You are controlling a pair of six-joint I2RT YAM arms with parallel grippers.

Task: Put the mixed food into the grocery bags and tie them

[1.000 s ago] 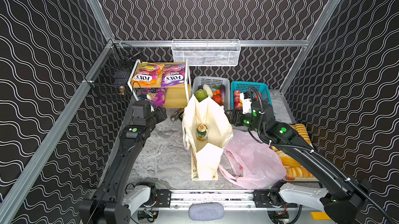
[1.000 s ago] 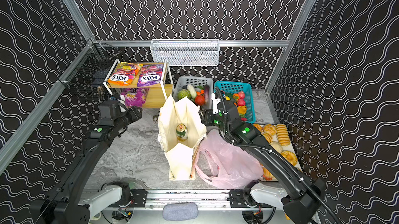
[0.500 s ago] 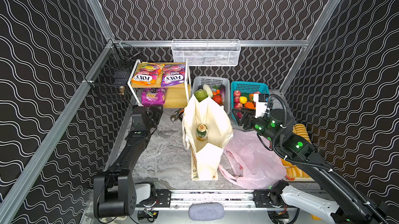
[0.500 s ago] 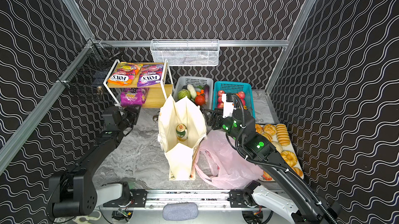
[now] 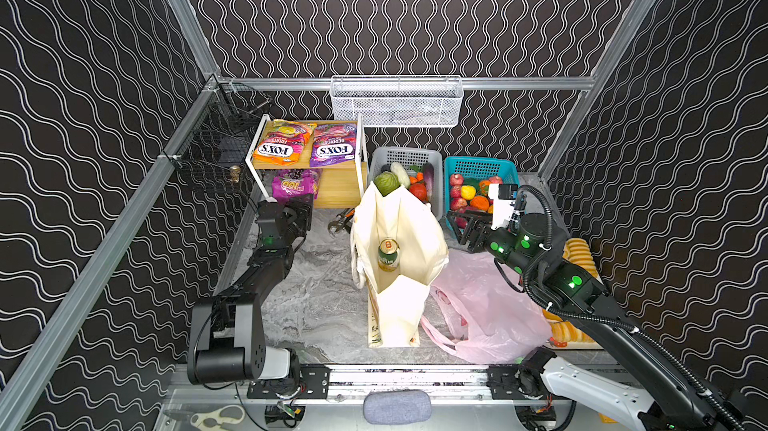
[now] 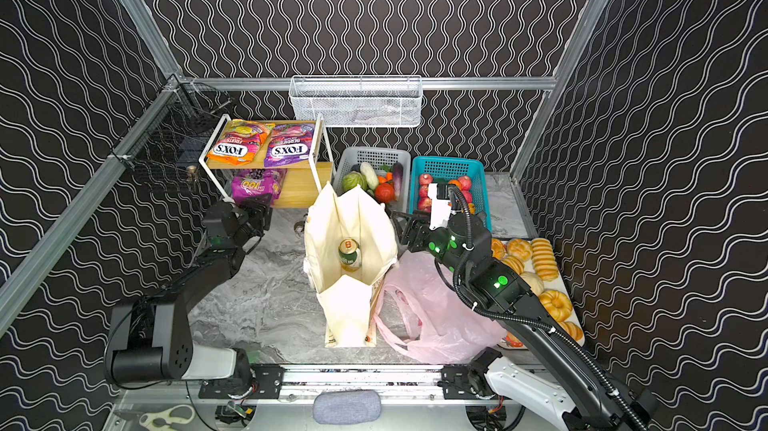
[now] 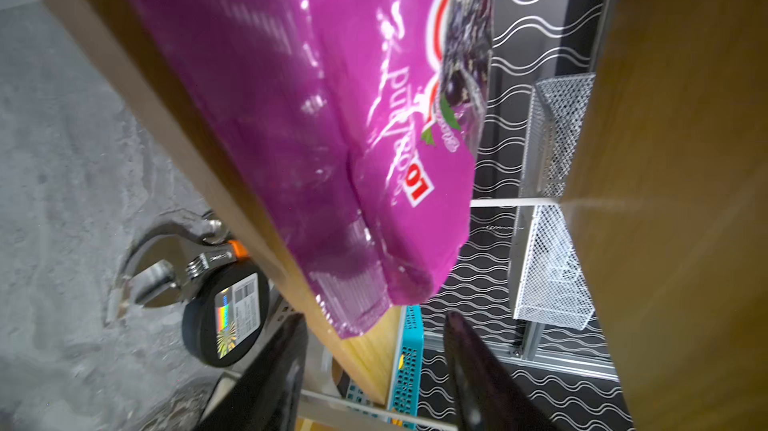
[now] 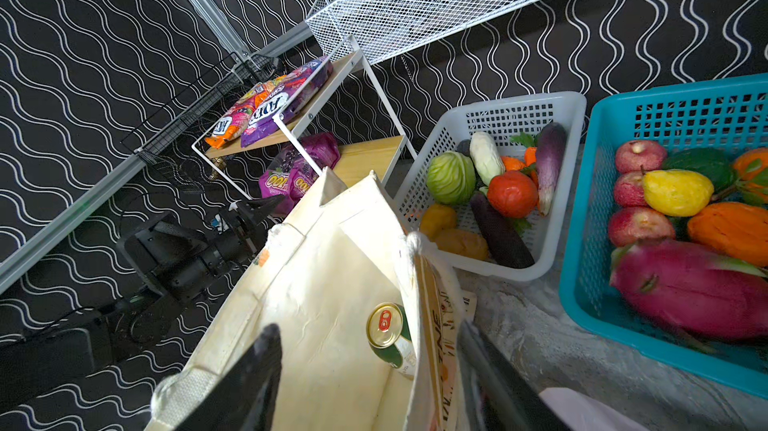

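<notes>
Left claw: spread; purple packet lined up just ahead, likely for pickup.
Right claw: spread; tote wall framed between jaws, likely to brace its mouth.

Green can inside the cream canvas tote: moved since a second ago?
No. The small green can sits in the same spot inside the cream canvas tote.
</notes>
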